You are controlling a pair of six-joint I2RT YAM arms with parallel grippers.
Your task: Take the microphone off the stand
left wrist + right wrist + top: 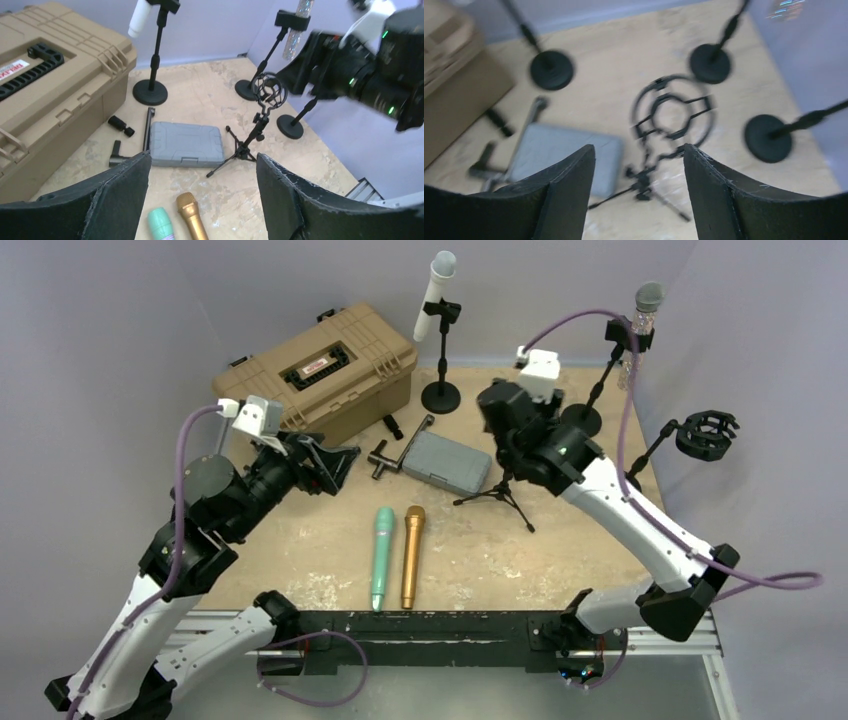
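Microphone (436,295), white, sits clipped in its stand (441,396) at the far middle of the tabletop (560,550).
My right end effector (639,195) hangs partly open, empty, above the tripod shock mount (672,134); my left end effector (202,200) gapes empty too.

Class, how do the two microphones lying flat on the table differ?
The green microphone is mint, with a smooth-looking head; the gold microphone is metallic, with a meshed head. The green microphone lies left of the gold microphone. Both lie flat, parallel, heads pointing the same way.
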